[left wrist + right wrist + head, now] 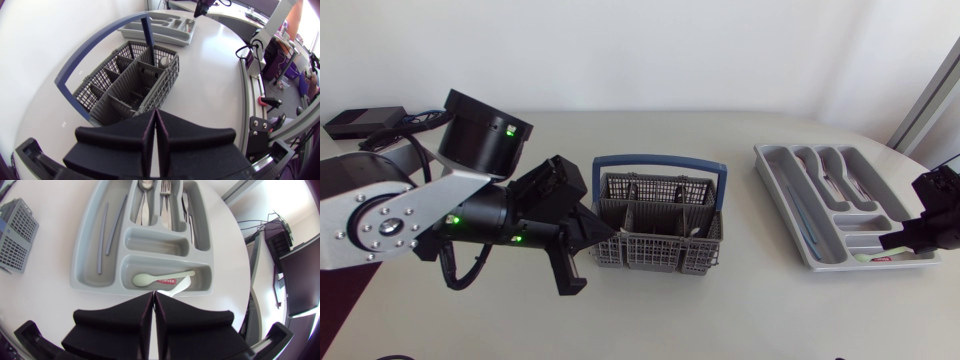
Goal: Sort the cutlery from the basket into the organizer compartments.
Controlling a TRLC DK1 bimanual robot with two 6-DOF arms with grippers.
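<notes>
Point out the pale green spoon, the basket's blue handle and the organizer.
pale green spoon (142,280), right wrist view, on its bowl.
blue handle (660,157), head view, on the top bar.
organizer (79,270), right wrist view, on its outer rim.

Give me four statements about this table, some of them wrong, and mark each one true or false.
1. The basket has a blue handle. True.
2. The left gripper holds a fork. False: it is shut on nothing, near the basket.
3. A pale spoon lies in the organizer compartment nearest the right gripper. True.
4. The organizer is empty. False: it holds several pieces of cutlery.
</notes>
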